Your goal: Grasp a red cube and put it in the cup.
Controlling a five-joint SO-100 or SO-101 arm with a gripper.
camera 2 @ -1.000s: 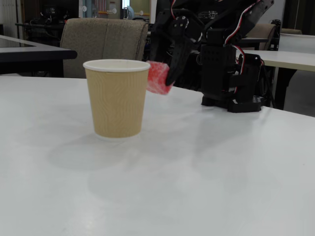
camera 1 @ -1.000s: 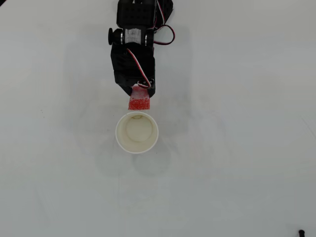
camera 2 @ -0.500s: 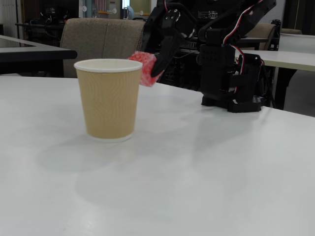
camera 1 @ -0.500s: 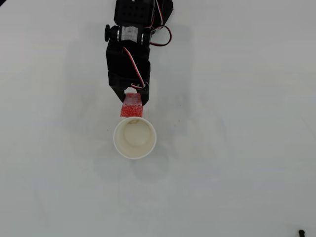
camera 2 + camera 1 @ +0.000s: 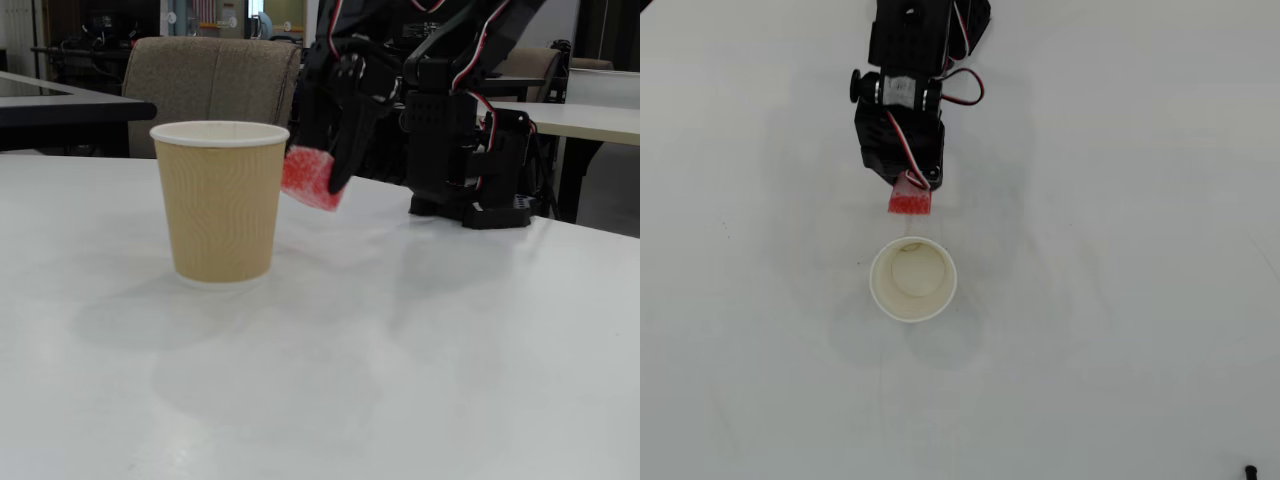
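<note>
The red cube (image 5: 910, 203) (image 5: 310, 179) is speckled and tilted, held in the air just behind the cup. The cup (image 5: 913, 279) stands upright on the table; from above it is a white ring with a cream inside, and in the fixed view its ribbed wall is tan (image 5: 220, 205). The inside of the cup looks empty from above. My black gripper (image 5: 911, 194) (image 5: 318, 172) is shut on the cube, with the cube at about the height of the cup's upper half, a little to the right of it in the fixed view.
The white table (image 5: 1120, 300) spreads all around the cup. The arm's black base (image 5: 470, 160) stands at the back right in the fixed view. Chairs and other tables stand beyond the far edge.
</note>
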